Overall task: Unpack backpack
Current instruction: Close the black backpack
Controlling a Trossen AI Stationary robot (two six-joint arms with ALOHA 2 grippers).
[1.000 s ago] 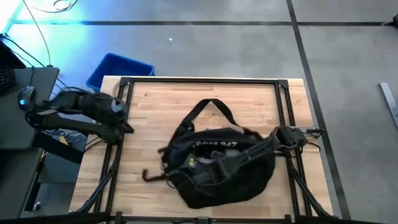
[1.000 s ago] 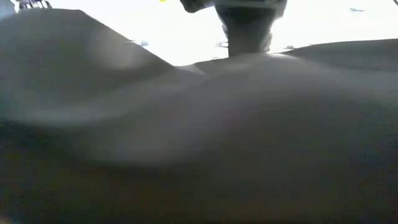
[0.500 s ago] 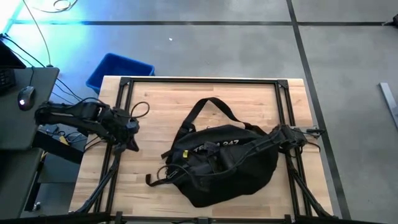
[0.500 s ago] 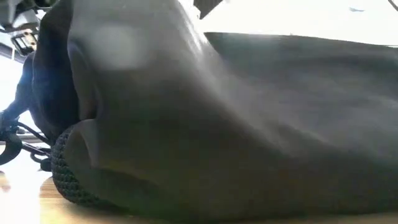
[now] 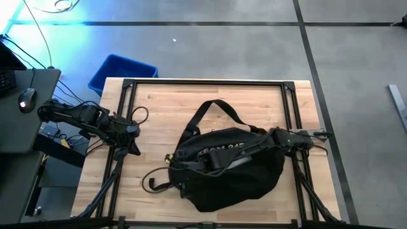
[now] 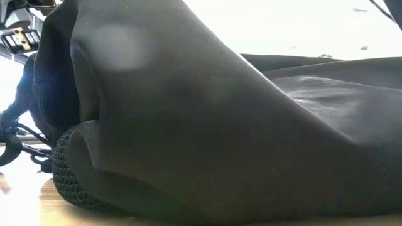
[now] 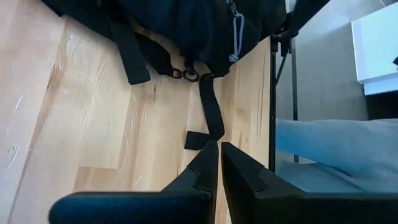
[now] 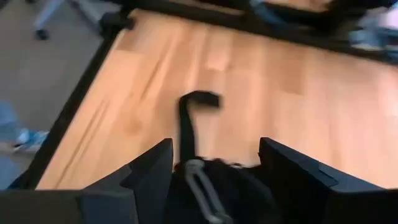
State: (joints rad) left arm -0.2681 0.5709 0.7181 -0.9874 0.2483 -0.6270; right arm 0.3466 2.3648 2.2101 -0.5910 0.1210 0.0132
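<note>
backpack (image 5: 229, 168) on table (image 5: 159, 121); right gripper (image 8: 214, 163) fingers apart above it; left gripper (image 7: 219, 147) pinched together, table's left edge.

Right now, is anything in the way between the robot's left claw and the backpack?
Nothing visible. The left gripper, shut, hovers at the table's left edge, and only bare wood lies between it and the backpack. A loose strap trails toward it.

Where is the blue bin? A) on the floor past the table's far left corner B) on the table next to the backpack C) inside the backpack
A: in the high view the blue bin sits on the grey floor beyond the table, apart from the backpack.
</note>
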